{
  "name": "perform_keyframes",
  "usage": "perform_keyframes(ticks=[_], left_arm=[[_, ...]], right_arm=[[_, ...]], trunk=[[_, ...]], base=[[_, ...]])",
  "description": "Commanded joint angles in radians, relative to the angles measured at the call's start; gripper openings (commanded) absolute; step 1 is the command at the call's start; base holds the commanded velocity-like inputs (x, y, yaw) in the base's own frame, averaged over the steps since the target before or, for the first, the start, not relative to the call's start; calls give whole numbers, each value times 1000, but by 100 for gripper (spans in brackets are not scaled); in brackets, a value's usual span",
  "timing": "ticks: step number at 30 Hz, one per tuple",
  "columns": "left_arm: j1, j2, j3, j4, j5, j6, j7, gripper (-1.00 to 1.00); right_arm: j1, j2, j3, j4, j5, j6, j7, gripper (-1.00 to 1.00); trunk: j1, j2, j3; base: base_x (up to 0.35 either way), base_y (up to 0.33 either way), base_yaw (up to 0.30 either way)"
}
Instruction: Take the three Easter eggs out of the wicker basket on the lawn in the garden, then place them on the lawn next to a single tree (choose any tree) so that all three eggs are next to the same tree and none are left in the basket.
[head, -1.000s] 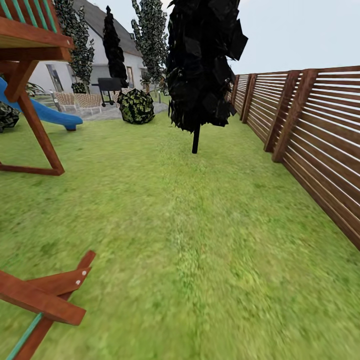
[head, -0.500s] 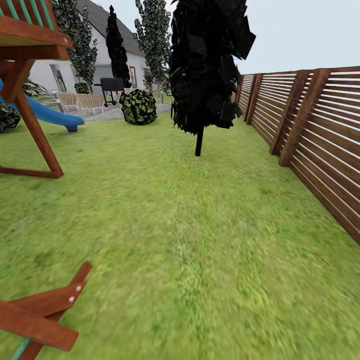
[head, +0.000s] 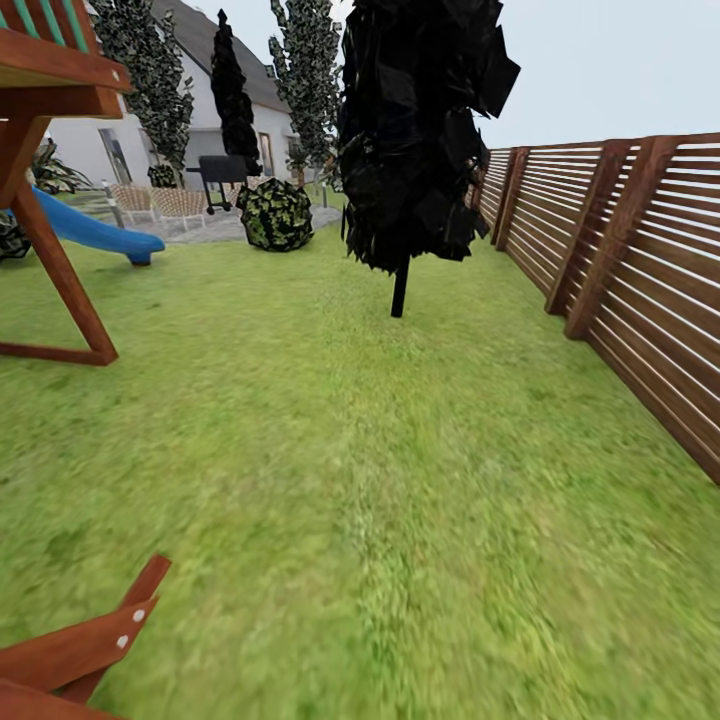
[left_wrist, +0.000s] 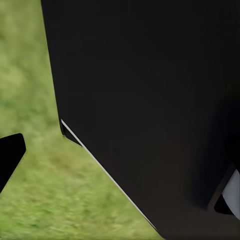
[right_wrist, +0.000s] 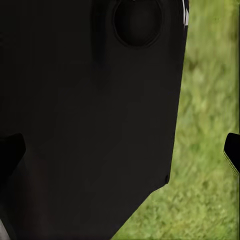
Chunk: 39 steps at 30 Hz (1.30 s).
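Lawn (head: 400, 480) open ahead; black-leaved tree (head: 415, 130) beside fence (head: 640, 260); gripper states indeterminable; no writing legible.

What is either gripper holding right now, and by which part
Nothing is seen held. Each wrist view shows dark fingertips spread over lawn with no egg between them.

From the head view: 1 lawn (head: 400, 500), 1 black-leaved tree (head: 415, 130) on a thin dark trunk, 1 round mottled bush (head: 275, 213), 1 slatted wooden fence (head: 620, 260) with 4 posts showing, 1 blue slide (head: 95, 232), 1 wooden play frame (head: 50, 200), 1 dark grill (head: 222, 170), 1 white house (head: 200, 110), and 3 tall narrow trees (head: 305, 70) before it.
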Motion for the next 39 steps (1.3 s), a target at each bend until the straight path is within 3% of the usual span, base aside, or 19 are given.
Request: perform_keyframes(ticks=[1, 28, 39], left_arm=[[0, 0, 1, -1, 1, -1, -1, 100], [0, 0, 1, -1, 1, -1, -1, 100], [0, 0, 1, -1, 1, -1, -1, 100]], right_arm=[[0, 0, 0, 1, 0, -4, 0, 100], [0, 0, 0, 1, 0, -4, 0, 100], [0, 0, 0, 1, 0, -4, 0, 100]], trunk=[[1, 0, -1], [1, 0, -1], [1, 0, -1]], base=[[315, 0, 35], [305, 0, 41], [281, 0, 275]])
